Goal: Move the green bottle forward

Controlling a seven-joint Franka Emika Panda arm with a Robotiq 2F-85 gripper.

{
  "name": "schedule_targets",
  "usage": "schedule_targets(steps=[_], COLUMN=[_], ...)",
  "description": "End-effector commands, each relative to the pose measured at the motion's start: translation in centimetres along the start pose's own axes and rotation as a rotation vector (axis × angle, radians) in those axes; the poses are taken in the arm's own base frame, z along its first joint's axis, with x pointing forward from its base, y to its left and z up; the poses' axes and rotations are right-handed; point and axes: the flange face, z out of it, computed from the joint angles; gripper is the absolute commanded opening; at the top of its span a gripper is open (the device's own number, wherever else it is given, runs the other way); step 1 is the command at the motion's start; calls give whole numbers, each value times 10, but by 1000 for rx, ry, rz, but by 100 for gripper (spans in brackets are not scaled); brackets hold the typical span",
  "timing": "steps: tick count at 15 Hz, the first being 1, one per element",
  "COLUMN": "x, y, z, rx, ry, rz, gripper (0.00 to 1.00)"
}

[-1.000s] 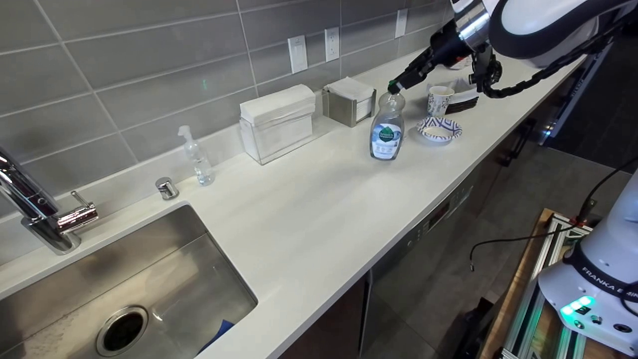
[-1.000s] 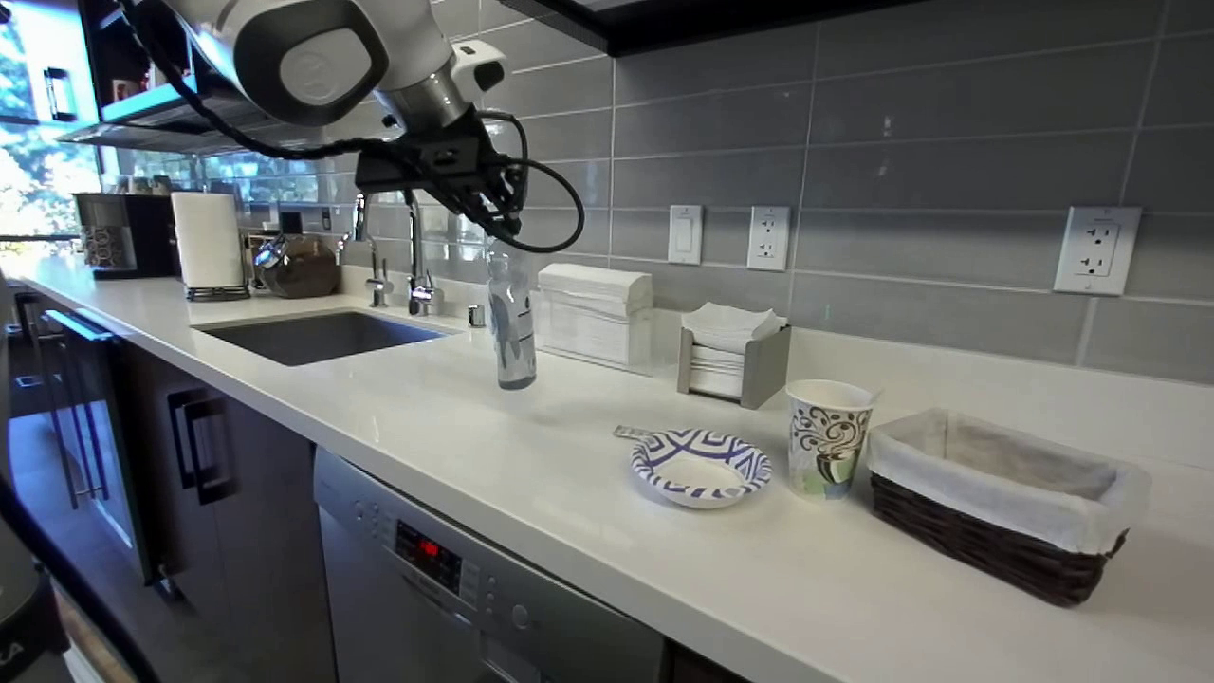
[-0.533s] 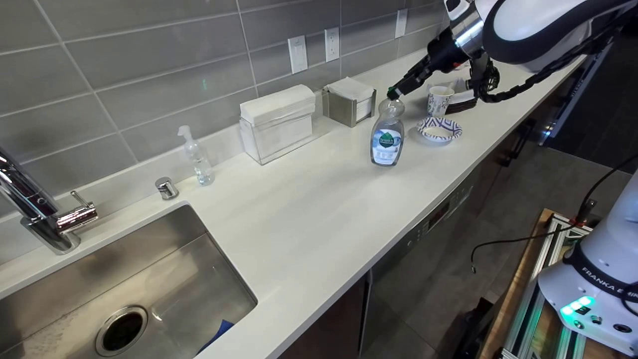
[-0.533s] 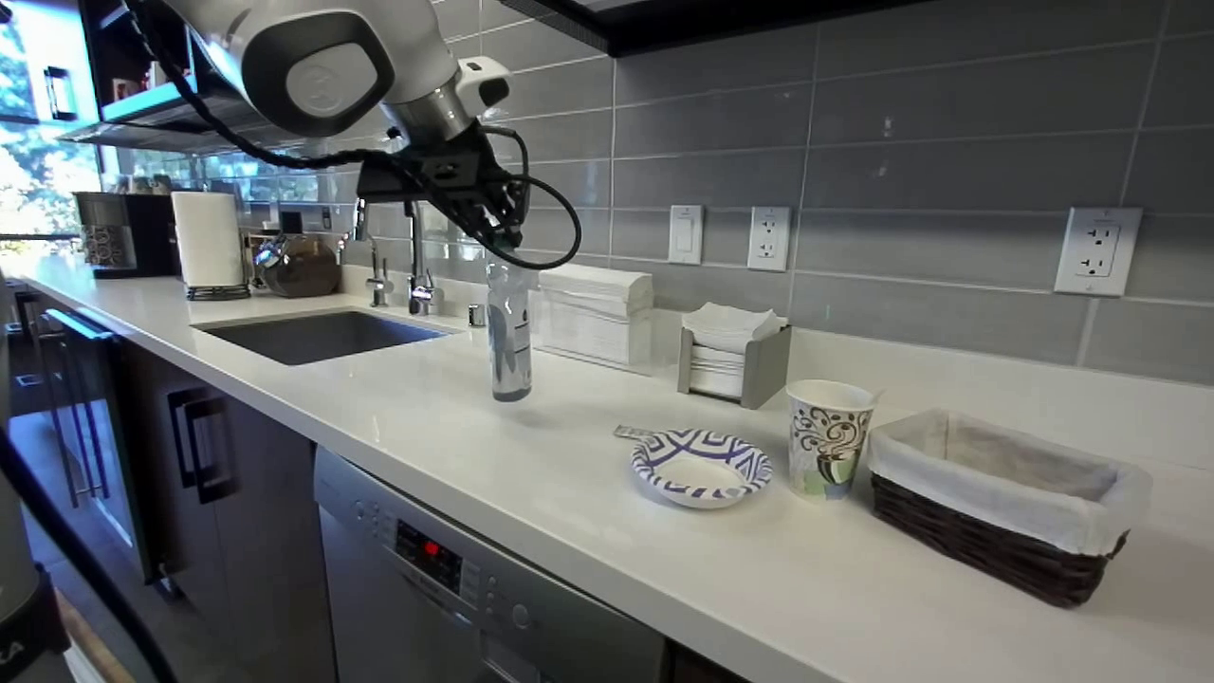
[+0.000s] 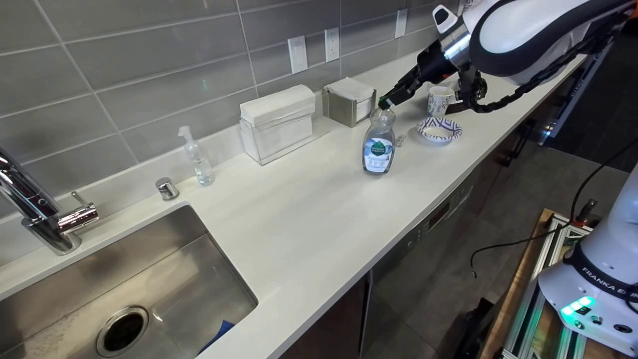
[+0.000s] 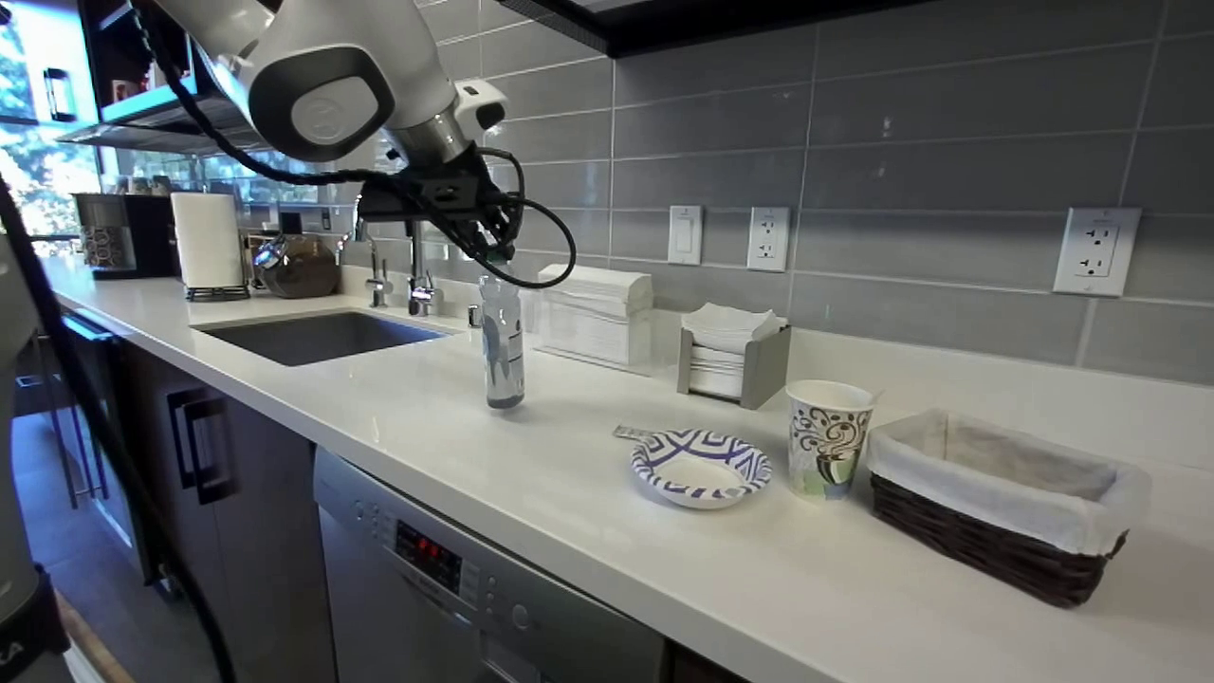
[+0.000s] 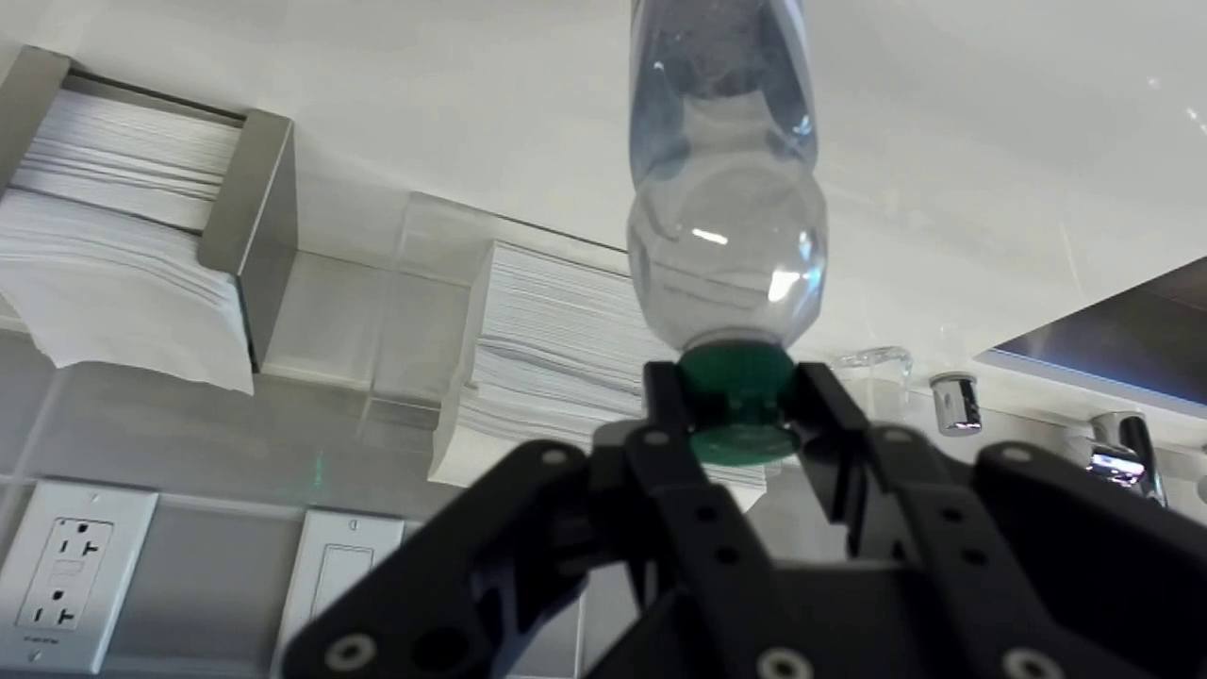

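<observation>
The gripper (image 7: pixel 739 401) is narrowed down, pinching the cap (image 7: pixel 739 375) of the green bottle (image 5: pixel 378 153), so the grasp looks done. The bottle is roughly upright, left of the patterned bowl (image 6: pixel 702 470) in both exterior views and apart from it; whether its base touches the counter (image 5: pixel 299 214) I cannot tell. Remaining, I judge: settling it forward, then letting go

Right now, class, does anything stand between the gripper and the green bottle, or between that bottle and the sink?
Nothing visible in either stretch. The gripper holds the green bottle by its cap, and towards the sink the stack of paper towels stands aside, by the wall.
</observation>
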Motion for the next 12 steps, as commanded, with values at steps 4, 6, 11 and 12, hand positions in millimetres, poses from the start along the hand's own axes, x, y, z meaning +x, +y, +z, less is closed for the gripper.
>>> schedule_targets(steps=[4, 6, 11, 12], x=[-3, 4, 23, 24], y=[-4, -1, 3, 0], z=[9, 2, -26, -33], rx=[64, 58, 33, 44], ry=[5, 14, -49, -97], rz=[-13, -9, 26, 44], gripper=[59, 73, 100, 100])
